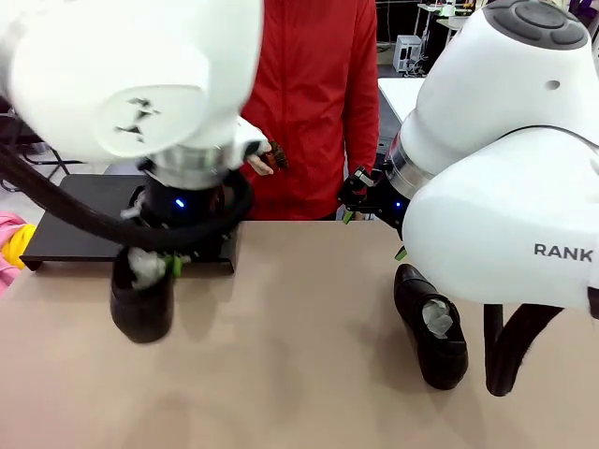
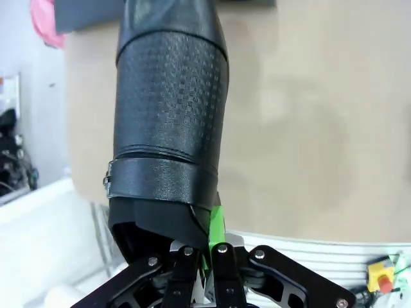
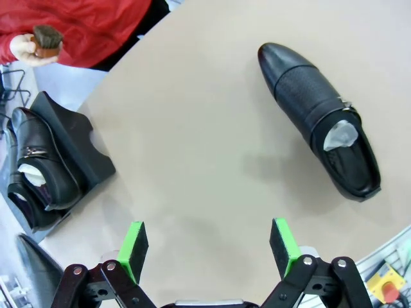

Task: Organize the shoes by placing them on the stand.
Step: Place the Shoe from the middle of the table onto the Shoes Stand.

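Left gripper (image 2: 207,239) clamped tight on first shoe (image 2: 170,96), just short of stand (image 3: 90,157) | right gripper (image 3: 209,247) spread wide, empty | second and third shoes already on stand | fourth shoe (image 3: 318,122) loose on counter (image 3: 212,128), waiting

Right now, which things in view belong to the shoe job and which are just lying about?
Job: stand; two shoes on the stand; held shoe in the shut left gripper; loose shoe on the table.
Not the job: brush in the person's hand; pink thing beside the stand.
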You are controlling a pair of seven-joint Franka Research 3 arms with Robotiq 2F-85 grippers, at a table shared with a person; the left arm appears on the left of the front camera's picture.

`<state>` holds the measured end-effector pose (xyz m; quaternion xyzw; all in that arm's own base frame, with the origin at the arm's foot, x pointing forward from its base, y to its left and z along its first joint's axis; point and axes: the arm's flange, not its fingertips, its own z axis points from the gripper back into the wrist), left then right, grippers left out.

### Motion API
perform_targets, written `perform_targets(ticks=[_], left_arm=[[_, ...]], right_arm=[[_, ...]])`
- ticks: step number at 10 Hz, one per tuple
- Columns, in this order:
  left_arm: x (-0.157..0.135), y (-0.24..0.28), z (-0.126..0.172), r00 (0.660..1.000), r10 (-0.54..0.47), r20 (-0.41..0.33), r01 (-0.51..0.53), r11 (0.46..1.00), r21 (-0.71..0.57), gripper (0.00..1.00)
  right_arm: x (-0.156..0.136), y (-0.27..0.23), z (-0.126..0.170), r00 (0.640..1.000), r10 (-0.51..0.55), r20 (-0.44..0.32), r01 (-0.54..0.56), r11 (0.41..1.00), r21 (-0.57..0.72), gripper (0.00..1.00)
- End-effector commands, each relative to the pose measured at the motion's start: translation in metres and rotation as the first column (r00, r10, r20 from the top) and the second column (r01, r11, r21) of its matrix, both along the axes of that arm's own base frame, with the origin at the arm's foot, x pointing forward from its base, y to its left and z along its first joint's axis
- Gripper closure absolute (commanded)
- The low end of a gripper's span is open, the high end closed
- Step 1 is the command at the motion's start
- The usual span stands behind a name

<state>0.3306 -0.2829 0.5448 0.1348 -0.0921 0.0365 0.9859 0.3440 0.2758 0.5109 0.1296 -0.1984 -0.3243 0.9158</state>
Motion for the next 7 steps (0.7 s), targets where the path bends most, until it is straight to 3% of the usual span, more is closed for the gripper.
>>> perform_targets(ticks=[1, 2, 3, 5, 7], left_arm=[[0.023, 0.033, 0.010, 0.988, -0.034, 0.152, 0.040, 0.999, -0.032, 1.00], [0.037, 0.049, 0.016, 0.977, -0.132, 0.169, 0.136, 0.991, -0.009, 1.00], [0.045, 0.067, 0.021, 0.967, -0.214, 0.140, 0.215, 0.977, 0.010, 1.00], [0.064, 0.103, 0.029, 0.969, -0.208, 0.133, 0.203, 0.978, 0.051, 1.00], [0.075, 0.123, 0.030, 0.981, -0.138, 0.135, 0.141, 0.990, -0.011, 1.00]], right_arm=[[0.003, 0.000, 0.002, 1.000, 0.023, -0.003, -0.023, 1.000, 0.004, 0.00], [0.003, 0.000, 0.002, 1.000, 0.023, -0.003, -0.023, 1.000, 0.004, 0.00], [0.003, 0.000, 0.002, 1.000, 0.023, -0.003, -0.023, 1.000, 0.004, 0.00], [0.003, 0.000, 0.002, 1.000, 0.023, -0.003, -0.023, 1.000, 0.004, 0.00], [0.003, 0.000, 0.002, 1.000, 0.023, -0.003, -0.023, 1.000, 0.004, 0.00]])
